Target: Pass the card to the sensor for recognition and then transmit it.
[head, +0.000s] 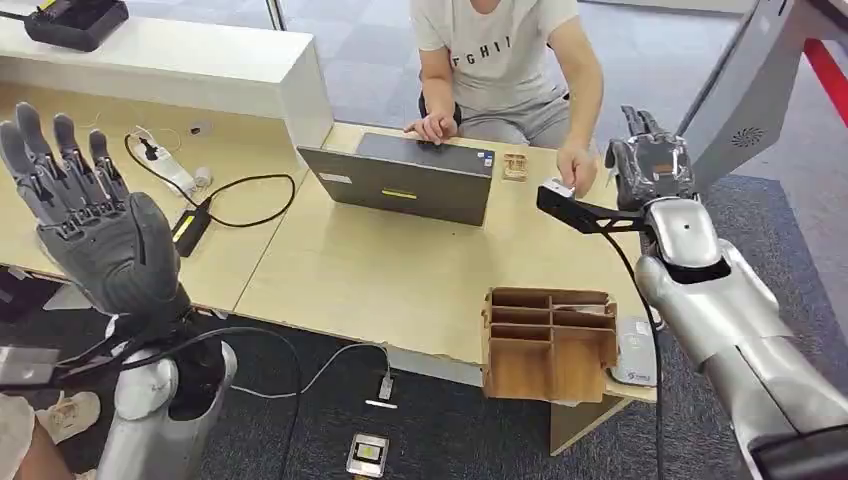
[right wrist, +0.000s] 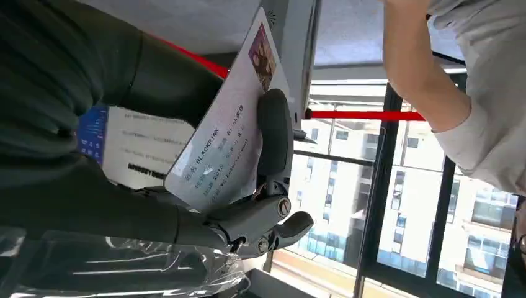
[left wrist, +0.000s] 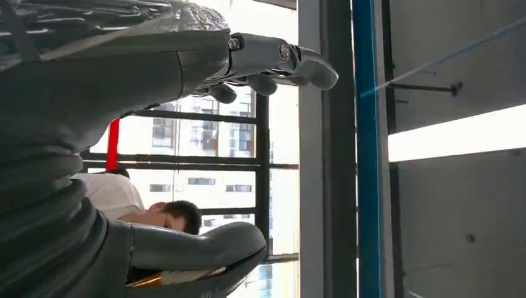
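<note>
The robot's right hand (head: 652,160) is raised over the far right corner of the desk (head: 400,280), and it holds the card (right wrist: 226,146). In the right wrist view a dark finger (right wrist: 275,133) lies across the printed face of the card while the thumb backs it from the other side, so the card is pinched flat and stands up out of the hand. From the head view the card itself is hidden behind the back of that hand.

Just beside the right hand, on its inner side, a seated person's hand (head: 577,168) rests on the desk edge, close to the hand but not touching it as far as I can see. The person's other hand (head: 432,127) sits behind the laptop (head: 402,180), which lies further in from the right hand. Below the right forearm, nearer the robot, a wooden compartment box (head: 548,342) stands at the desk's near edge, with a small white device (head: 634,352) just beside it under the arm.

The left hand (head: 85,205) is lifted well apart from all this, over the left side of the desk. Its fingers are spread upward and it carries nothing. Beyond it a black cable (head: 235,195) loops across the desk.
</note>
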Controlling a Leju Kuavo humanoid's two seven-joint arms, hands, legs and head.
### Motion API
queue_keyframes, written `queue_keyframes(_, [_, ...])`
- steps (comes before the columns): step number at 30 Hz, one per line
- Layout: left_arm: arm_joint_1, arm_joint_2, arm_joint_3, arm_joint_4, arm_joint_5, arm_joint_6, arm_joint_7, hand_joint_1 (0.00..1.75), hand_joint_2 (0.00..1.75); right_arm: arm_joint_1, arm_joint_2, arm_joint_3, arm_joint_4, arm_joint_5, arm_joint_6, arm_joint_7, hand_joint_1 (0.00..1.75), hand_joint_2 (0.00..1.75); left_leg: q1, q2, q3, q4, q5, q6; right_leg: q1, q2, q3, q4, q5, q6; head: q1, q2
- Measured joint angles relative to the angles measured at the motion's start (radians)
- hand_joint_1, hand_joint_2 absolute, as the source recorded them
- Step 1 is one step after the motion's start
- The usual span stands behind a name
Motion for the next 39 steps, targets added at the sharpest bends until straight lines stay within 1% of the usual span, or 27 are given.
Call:
queue_keyframes(8, [0.004, -0.008, 0.014, 0.0, -0.003, 0.0, 0.0, 0.0, 1.75, 0.0, -0.013, -0.005, -0.003, -0.035, -0.051, -0.013, 1.75, 1.75, 0.0, 0.0, 0.0, 0.0, 0.0, 0.0, 0.0, 0.0, 0.0, 0.0, 0.0, 0.0, 0.0, 0.0])
queue_keyframes(12, [0.01, -0.008, 0.016, 0.0, -0.003, 0.01, 0.0, 0.0, 1.75, 0.01, -0.04, -0.02, -0.035, -0.076, -0.084, -0.016, 1.75, 1.75, 0.0, 0.0, 0.0, 0.0, 0.0, 0.0, 0.0, 0.0, 0.0, 0.0, 0.0, 0.0, 0.0, 0.0])
queue_keyframes(17, [0.019, -0.007, 0.021, 0.0, -0.003, 0.032, 0.0, 0.0, 1.75, 0.059, -0.102, -0.053, -0.129, -0.128, -0.101, -0.012, 1.75, 1.75, 0.0, 0.0, 0.0, 0.001, 0.0, 0.0, 0.0, 0.0, 0.0, 0.0, 0.0, 0.0, 0.0, 0.0])
queue_keyframes(22, [0.035, 0.008, 0.022, -0.001, 0.005, 0.063, -0.001, 0.0, 1.75, 0.175, -0.179, -0.108, -0.278, -0.155, -0.128, 0.042, 1.75, 1.75, 0.0, 0.0, 0.0, 0.001, 0.0, 0.001, 0.0, 0.0, 0.0, 0.0, 0.0, 0.0, 0.0, 0.0])
queue_keyframes(26, [0.057, 0.021, 0.023, -0.012, 0.0, 0.091, -0.001, 0.0, 1.75, 0.305, -0.244, -0.181, -0.397, -0.163, -0.166, 0.083, 1.75, 1.75, 0.0, 0.0, 0.0, 0.0, -0.001, 0.001, 0.0, 0.0, 0.001, -0.001, 0.0, 0.0, 0.0, 0.0])
queue_keyframes(29, [0.072, 0.03, 0.027, -0.023, -0.004, 0.106, 0.001, 0.0, 1.75, 0.389, -0.285, -0.24, -0.464, -0.171, -0.181, 0.092, 1.75, 1.75, 0.0, 0.0, 0.0, 0.0, -0.002, 0.001, 0.0, 0.0, 0.001, -0.001, -0.001, 0.001, 0.0, 0.0])
queue_keyframes(34, [0.101, 0.042, 0.032, -0.041, -0.013, 0.127, 0.007, 0.0, 1.75, 0.496, -0.331, -0.329, -0.533, -0.198, -0.232, 0.105, 1.75, 1.75, 0.0, 0.0, 0.0, 0.0, -0.002, 0.001, 0.0, 0.0, 0.001, -0.001, -0.001, 0.001, 0.0, 0.0])
queue_keyframes(37, [0.117, 0.048, 0.032, -0.053, -0.02, 0.137, 0.01, 0.0, 1.75, 0.555, -0.35, -0.37, -0.559, -0.213, -0.259, 0.105, 1.75, 1.75, 0.0, 0.0, 0.0, 0.0, -0.002, 0.001, 0.0, 0.0, 0.001, -0.001, -0.001, 0.001, 0.0, 0.0])
queue_keyframes(39, [0.127, 0.05, 0.032, -0.061, -0.027, 0.142, 0.009, 0.0, 1.75, 0.589, -0.356, -0.392, -0.577, -0.217, -0.264, 0.102, 1.75, 1.75, 0.0, 0.0, 0.0, 0.0, -0.002, 0.001, 0.0, 0.0, 0.001, -0.001, -0.001, 0.001, 0.0, 0.0])
